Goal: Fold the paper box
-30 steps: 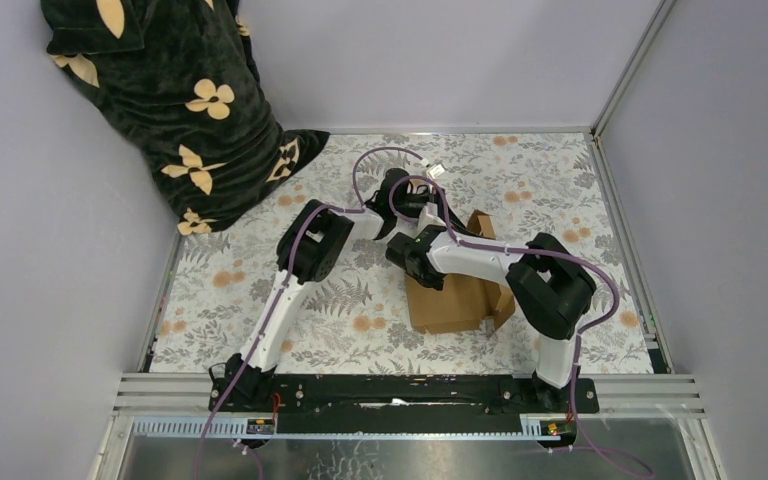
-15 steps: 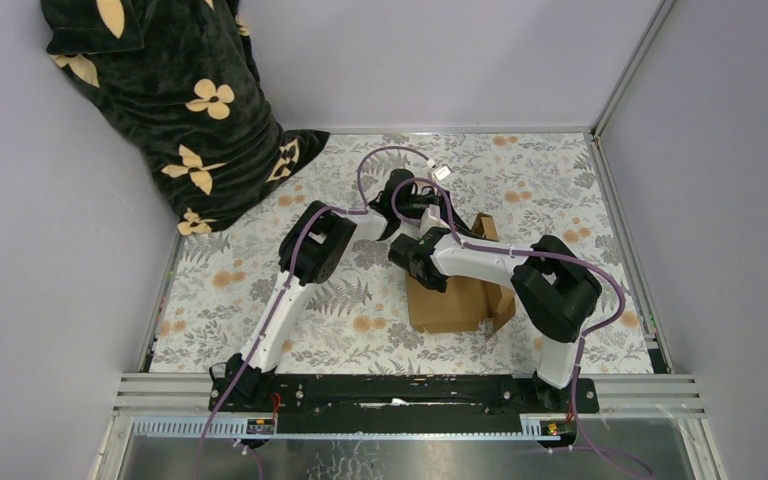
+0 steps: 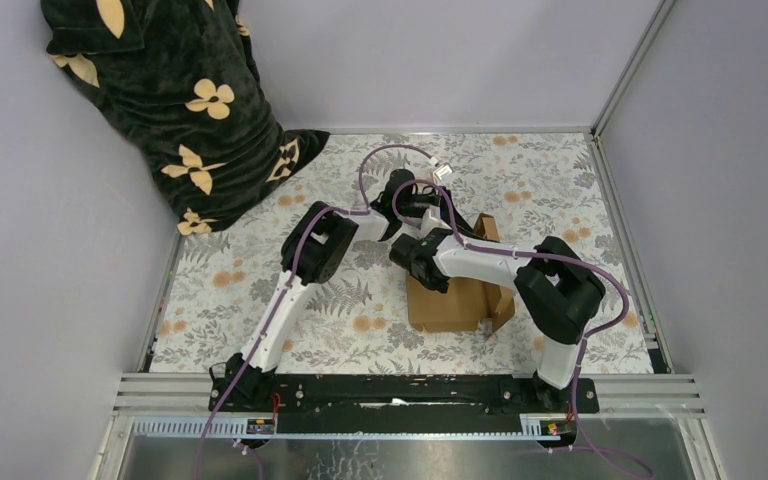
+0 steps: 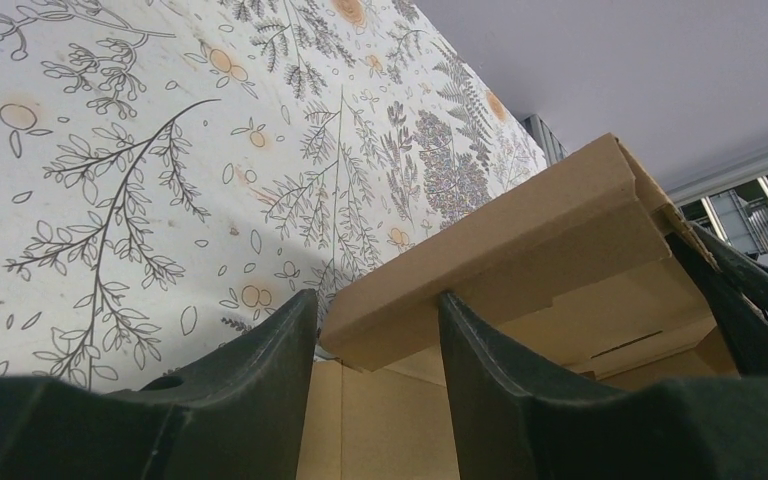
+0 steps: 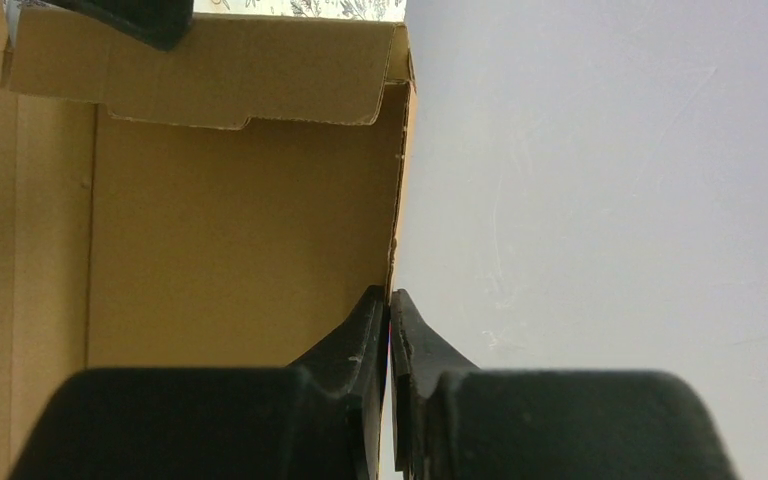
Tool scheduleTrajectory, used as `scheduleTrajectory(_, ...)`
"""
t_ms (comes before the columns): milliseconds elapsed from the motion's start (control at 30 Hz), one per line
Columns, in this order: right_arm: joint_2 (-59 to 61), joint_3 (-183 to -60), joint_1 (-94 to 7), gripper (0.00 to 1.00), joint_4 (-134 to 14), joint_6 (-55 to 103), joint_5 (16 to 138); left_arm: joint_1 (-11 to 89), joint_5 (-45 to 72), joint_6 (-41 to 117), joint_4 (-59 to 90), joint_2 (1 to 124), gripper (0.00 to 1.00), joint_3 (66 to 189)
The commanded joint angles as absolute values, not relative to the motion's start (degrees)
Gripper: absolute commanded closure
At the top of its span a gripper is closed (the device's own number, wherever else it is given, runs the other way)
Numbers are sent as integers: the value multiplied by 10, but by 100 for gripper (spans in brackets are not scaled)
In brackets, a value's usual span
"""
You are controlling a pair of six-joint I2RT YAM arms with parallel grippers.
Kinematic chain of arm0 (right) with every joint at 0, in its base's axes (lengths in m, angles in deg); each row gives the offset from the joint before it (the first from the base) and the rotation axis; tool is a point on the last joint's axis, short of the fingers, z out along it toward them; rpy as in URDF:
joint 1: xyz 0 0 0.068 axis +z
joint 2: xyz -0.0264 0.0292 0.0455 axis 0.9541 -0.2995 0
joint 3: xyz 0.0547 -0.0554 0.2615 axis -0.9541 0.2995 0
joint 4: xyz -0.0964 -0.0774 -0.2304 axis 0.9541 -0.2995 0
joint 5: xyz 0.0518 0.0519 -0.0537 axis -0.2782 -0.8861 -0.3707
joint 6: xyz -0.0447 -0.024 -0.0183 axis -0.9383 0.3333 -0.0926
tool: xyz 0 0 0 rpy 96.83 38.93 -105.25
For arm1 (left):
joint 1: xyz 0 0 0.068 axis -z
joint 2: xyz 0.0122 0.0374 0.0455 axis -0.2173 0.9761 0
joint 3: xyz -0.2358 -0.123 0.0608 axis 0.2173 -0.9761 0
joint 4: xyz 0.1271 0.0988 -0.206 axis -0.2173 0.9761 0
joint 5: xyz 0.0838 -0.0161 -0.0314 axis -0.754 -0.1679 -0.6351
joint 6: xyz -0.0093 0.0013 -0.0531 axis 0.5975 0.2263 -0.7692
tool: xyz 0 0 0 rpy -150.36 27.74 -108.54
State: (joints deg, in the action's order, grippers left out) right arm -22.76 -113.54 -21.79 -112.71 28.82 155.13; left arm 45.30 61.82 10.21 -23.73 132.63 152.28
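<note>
Just left of the right arm (image 3: 560, 300), the paper box (image 3: 457, 305) sits half formed; the right gripper (image 5: 390, 297) pinches one wall's edge, the left gripper (image 4: 378, 300) stands half open around a doubled wall, its grip not clear, and the closing apparently remains.

One paper box (image 3: 455, 300), brown cardboard, at the tips of both grippers. Two arms: left arm (image 3: 275, 320) and right arm (image 3: 480, 258). Two grippers, one per arm: left gripper (image 4: 375, 300) and right gripper (image 5: 388, 295). Four black fingers (image 4: 250, 380), two on each gripper. Two purple cables (image 3: 380, 155), one trailing back from each gripper along its arm. One dark blanket (image 3: 175, 100) with cream flowers, well apart to the left of the left gripper. One floral tablecloth (image 3: 260, 300), spread beneath both grippers.
</note>
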Motion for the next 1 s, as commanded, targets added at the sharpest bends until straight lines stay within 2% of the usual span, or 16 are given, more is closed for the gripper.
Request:
scheduleTrajectory(0, -214, -1126, -214, 90, -1082, 287, 1488, 470, 638, 81, -322, 1343, 44, 1545)
scheduleTrajectory(400, -207, -1109, -213, 90, -1064, 272, 1476, 481, 652, 58, -386, 1358, 40, 1552)
scheduleTrajectory(967, -209, -1109, -213, 90, -1057, 265, 1466, 488, 651, 17, -474, 1382, 40, 1557)
